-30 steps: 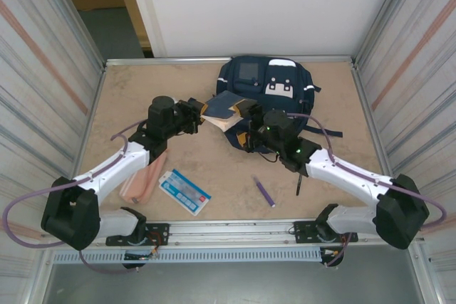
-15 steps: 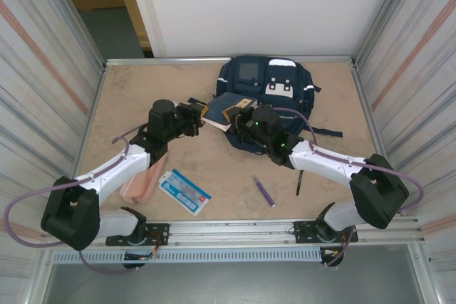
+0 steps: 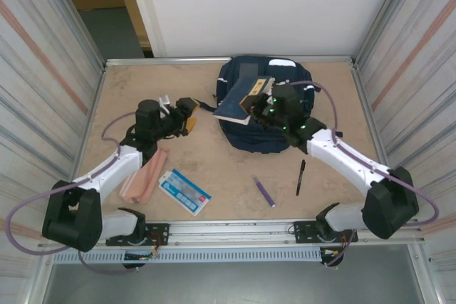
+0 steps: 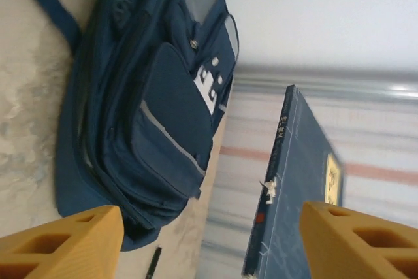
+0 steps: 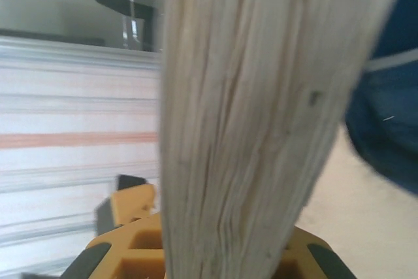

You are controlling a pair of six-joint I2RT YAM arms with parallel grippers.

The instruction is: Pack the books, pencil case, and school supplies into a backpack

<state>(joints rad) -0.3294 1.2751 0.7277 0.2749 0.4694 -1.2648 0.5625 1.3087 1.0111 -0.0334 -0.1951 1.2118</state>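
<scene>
Pinching a thin navy book (image 3: 234, 101), the right gripper (image 3: 260, 103) tilts it over the blue fabric backpack (image 3: 292, 72), seemingly for insertion. Left gripper (image 3: 189, 114) hangs open.

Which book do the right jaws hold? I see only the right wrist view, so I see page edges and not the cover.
Observer: The navy book with the yellow label; the right gripper is shut on it.
Operator: Where is it now?
Observer: Tilted over the backpack, not inside it.
Operator: And the left side?
Observer: The left gripper is open, jaws empty, apart from the book.
</scene>
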